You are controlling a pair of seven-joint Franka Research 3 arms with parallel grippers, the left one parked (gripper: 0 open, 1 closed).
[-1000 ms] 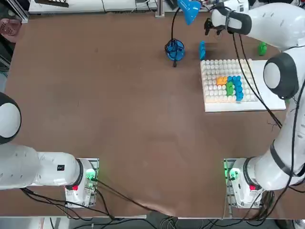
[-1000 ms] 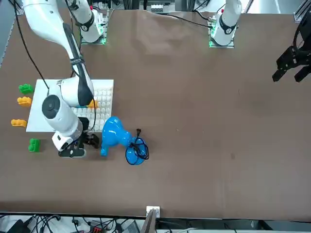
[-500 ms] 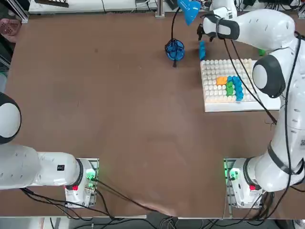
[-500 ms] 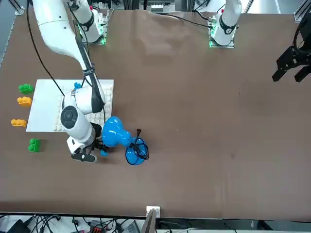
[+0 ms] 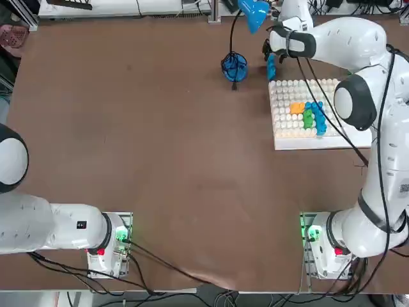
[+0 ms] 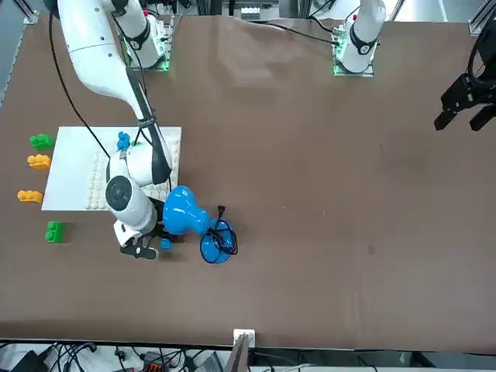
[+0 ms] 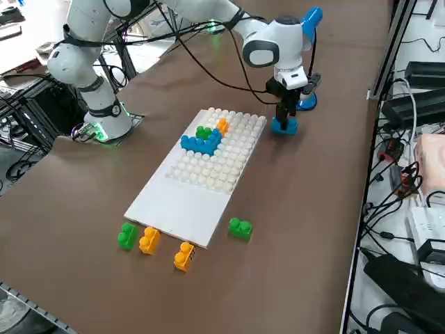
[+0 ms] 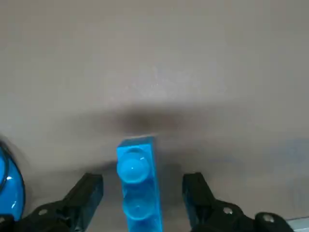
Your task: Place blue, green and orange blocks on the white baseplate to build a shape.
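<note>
Clearly, the build was only partly done.
Table: the brown table (image 5: 160, 128) carried everything, with the working arm reaching toward 1 o'clock in the top view.
Baseplate: the white baseplate (image 7: 208, 181) lay at about 2 o'clock in the top view, its studded part nearest the lamp.
Built so far: a blue cluster (image 7: 200, 145), a green brick (image 7: 204, 131) and an orange brick (image 7: 222, 125) sat together on the studs.
Lamp: the blue desk lamp (image 5: 235, 66) stood just beside the loose blue brick, at its 9 o'clock in the top view.
Right gripper: the right gripper (image 8: 140, 195) hung over the table, fingers spread wide on either side of the brick, not yet clasping it.
Target brick: the blue brick (image 8: 139, 179) lay on the table just off the plate's far edge, between the fingers.
Spare bricks: a green brick (image 7: 240, 227), another green one (image 7: 127, 236) and two orange ones (image 7: 149, 241) (image 7: 184, 255) waited off the plate's smooth end.
Left to do: probably the grasp, then more placements.
</note>
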